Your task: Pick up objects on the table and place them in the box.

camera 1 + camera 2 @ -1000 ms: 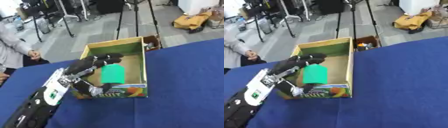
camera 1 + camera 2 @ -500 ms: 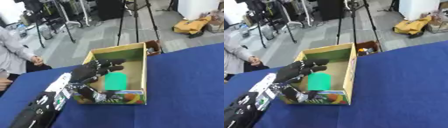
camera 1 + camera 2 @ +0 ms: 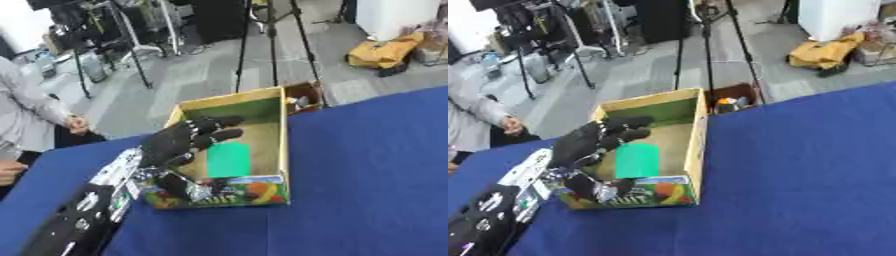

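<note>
An open cardboard box (image 3: 283, 131) with a printed fruit picture on its front wall stands on the blue table (image 3: 367, 175). A flat green object (image 3: 227, 159) is held above the box floor. My left hand (image 3: 179, 142) hovers over the box's left side with its fingers spread and nearly straight, holding the green object between thumb and fingers. The black and silver left arm (image 3: 83, 220) comes in from the lower left. My right hand shows in neither view.
Beyond the table's far edge are tripod legs (image 3: 300, 30), a yellow bag (image 3: 389, 52) on the floor and a small open carton (image 3: 305, 96) just behind the box. A seated person (image 3: 31, 112) is at the left edge.
The green object is still in the hand. The hand has drawn back a little to the left. The camera has also shifted.
</note>
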Robot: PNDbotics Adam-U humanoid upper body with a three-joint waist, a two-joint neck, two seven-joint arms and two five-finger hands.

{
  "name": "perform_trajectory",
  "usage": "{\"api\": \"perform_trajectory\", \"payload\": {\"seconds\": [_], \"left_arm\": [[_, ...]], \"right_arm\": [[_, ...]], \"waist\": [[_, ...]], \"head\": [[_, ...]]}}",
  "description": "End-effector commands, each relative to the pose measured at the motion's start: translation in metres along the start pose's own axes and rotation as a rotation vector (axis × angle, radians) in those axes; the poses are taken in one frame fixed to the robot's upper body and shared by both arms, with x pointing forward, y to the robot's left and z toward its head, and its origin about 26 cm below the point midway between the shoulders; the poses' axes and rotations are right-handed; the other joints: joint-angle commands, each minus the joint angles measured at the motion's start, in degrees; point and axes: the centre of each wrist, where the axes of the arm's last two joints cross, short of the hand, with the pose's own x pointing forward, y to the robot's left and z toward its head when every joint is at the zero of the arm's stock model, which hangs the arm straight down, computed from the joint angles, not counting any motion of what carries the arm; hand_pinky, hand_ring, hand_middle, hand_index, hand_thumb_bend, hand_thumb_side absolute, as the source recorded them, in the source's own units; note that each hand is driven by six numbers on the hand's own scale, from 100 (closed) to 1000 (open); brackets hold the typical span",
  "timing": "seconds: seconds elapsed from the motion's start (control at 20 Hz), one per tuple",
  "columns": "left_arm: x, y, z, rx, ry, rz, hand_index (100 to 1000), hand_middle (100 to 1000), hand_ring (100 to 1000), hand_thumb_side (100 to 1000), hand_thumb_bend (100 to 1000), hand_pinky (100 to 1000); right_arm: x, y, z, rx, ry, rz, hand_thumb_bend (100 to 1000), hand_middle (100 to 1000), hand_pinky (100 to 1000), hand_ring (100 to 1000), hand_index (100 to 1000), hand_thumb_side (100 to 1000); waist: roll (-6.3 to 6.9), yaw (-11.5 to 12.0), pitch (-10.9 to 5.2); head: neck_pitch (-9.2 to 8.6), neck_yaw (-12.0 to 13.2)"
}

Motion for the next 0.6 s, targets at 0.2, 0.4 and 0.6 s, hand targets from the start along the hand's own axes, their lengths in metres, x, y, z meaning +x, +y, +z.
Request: {"api": "perform_trajectory", "payload": {"seconds": [0.2,0.4,0.6], "left_arm": [[0.0006,-0.0086,0.0082,0.019,-0.004,0.042,1000,1000,903,983,249,787],[0.0024,-0.0099,0.0081,-0.011,-0.007,0.063,1000,1000,903,899,237,806],[0.0037,-0.0078,0.0055,-0.019,-0.003,0.12,1000,1000,897,926,177,808]], "right_arm": [[0.0046,0.0012,-0.0048,0.001,-0.021,-0.002,100,486,913,925,851,438],[0.0045,0.0015,-0.0044,-0.002,-0.017,-0.002,100,486,914,926,851,433],[0.0045,0.0013,-0.0036,-0.005,-0.012,0.0,100,485,915,927,851,429]], "waist": [[-0.33,-0.1,-1.7],[-0.15,-0.1,-1.78],[-0.07,0.0,-1.83]], "head": [[-0.89,0.3],[-0.92,0.3],[-0.94,0.4]]}}
